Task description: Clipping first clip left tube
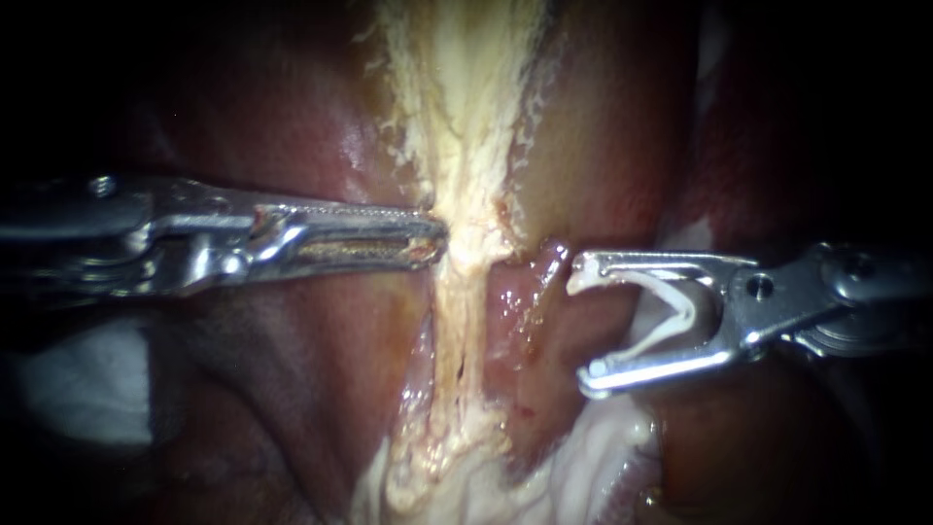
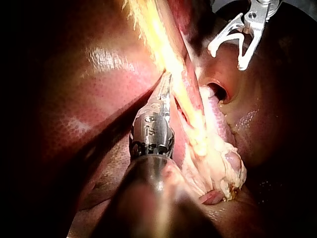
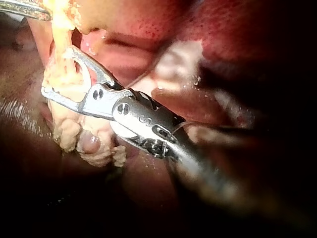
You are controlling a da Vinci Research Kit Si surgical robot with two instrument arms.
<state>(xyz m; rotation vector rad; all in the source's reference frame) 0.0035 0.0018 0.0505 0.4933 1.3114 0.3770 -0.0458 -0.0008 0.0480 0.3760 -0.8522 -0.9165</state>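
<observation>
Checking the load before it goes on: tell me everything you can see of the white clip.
The clip is white, plastic-looking and open in a V. Its two curved legs join at a bend deep inside the right instrument, with one leg lying along each jaw. In the endoscope view the upper leg ends in a small hook. The clip's mouth faces the pale strand but stands apart from it, and no tube lies between its legs.

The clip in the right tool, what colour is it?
The clip is white, clearest in the endoscope view.
</observation>
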